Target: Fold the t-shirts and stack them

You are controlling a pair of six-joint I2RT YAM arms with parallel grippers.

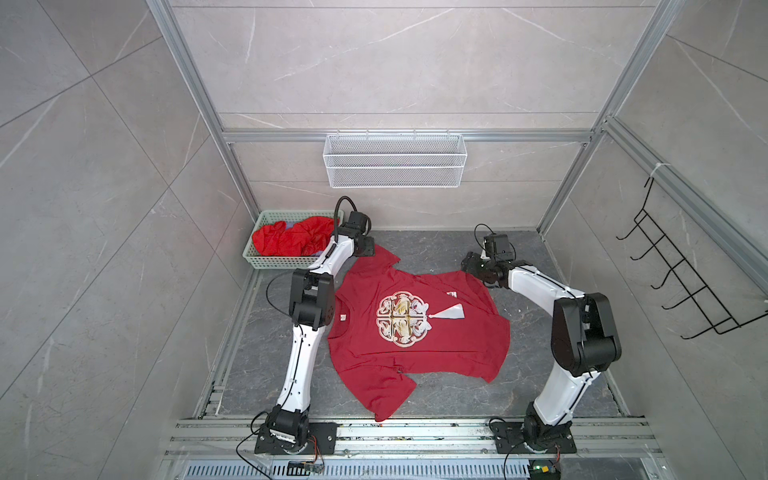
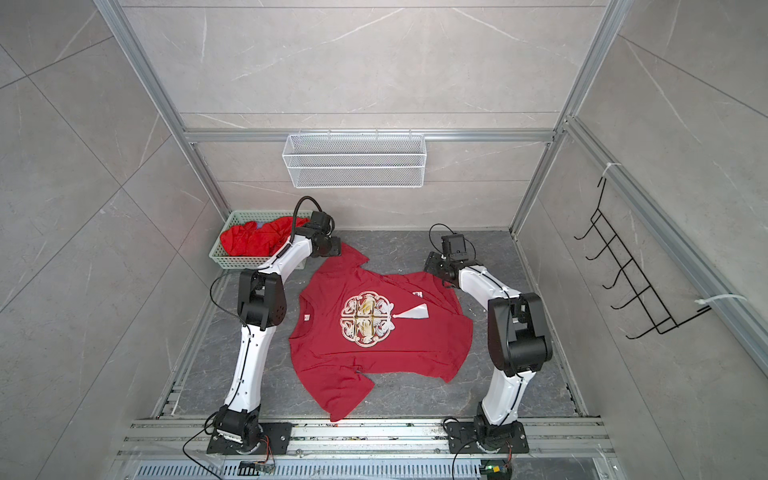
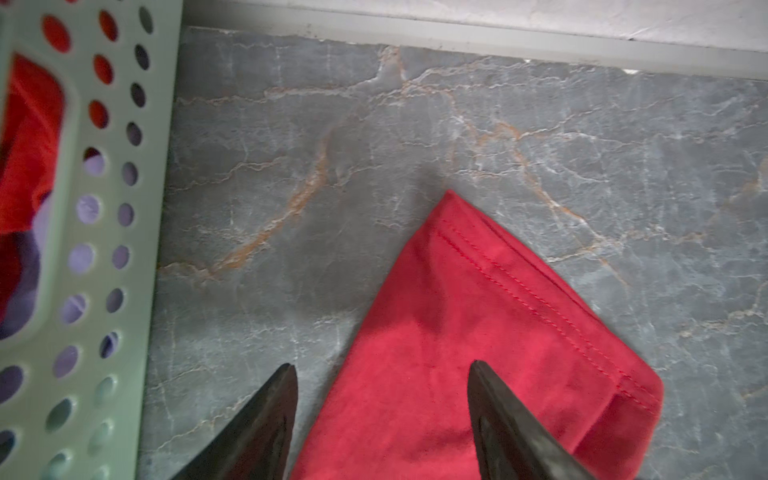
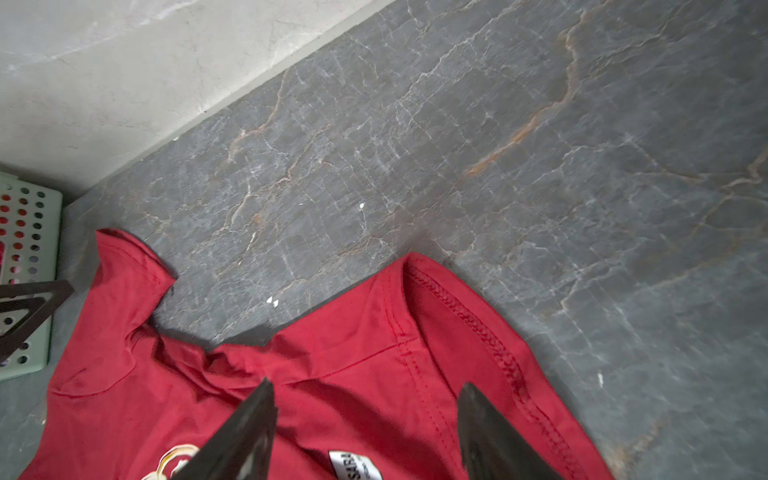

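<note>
Both top views show the whole dark crimson t-shirt (image 1: pixel 457 340) with its round white-gold print, spread flat mid-worktop (image 1: pixel 436 253). Only the wrist views show the fingers parted, grasping nothing: left hand (image 3: pixel 382 365) over the far sleeve, right hand (image 4: pixel 365 384) over the far-right hem corner.

Left pincer (image 3: pixel 380 363), right pincer (image 4: pixel 366 382) both low, jaws spread, nothing held

1. pretty sure this is a robotics lab test cell, not anyone's home; bare aluminium frame (image 1: pixel 399 136) boxing in grey stone-look panels (image 1: pixel 104 208)
2. white arm (image 1: pixel 301 365) and its twin (image 1: pixel 557 390) bolted onto slotted rails (image 1: pixel 415 434) along the front edge of the dark marble-look surface (image 1: pixel 436 253)
3. exposed circuit board (image 1: pixel 540 469) sitting by the rails; very much bench-rig vibes
</note>
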